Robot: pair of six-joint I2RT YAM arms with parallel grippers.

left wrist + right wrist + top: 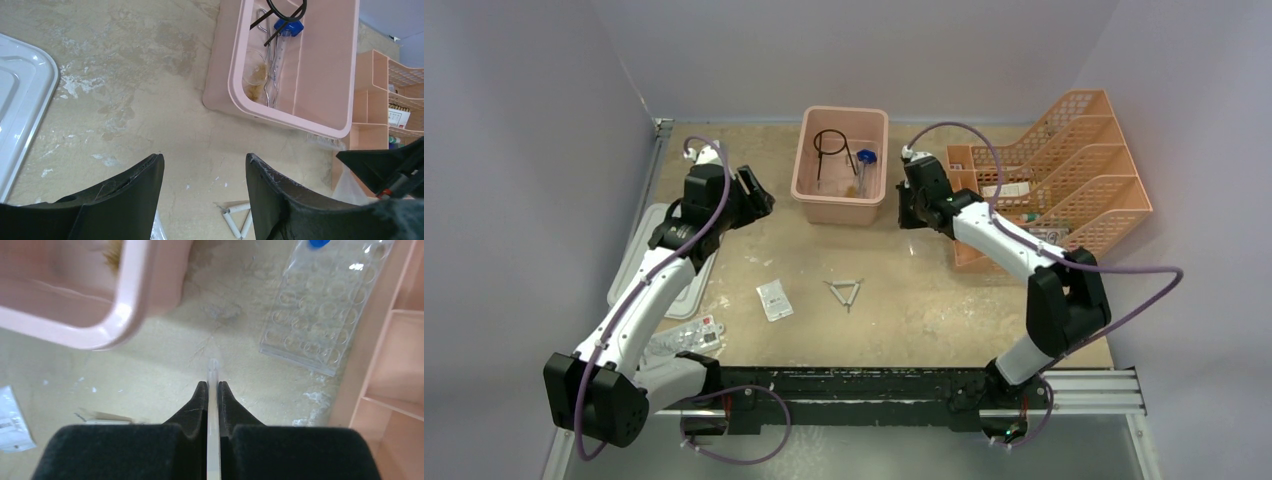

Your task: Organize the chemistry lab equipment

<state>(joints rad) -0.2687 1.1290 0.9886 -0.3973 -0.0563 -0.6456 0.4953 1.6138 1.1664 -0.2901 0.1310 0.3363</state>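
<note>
Left of the pink tub, the left hand gapes empty above the worktop; right of it, the right hand pinches a flat clear piece.

Soft, even light; faint shadows. Glare on the white lid at nine o'clock, left wrist view; pink tub blurred at eleven o'clock, right wrist view.

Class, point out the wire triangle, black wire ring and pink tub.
wire triangle [844,285]: top external view, far side.
black wire ring [829,150]: top external view, near rim.
pink tub [836,210]: top external view, front wall.
</note>
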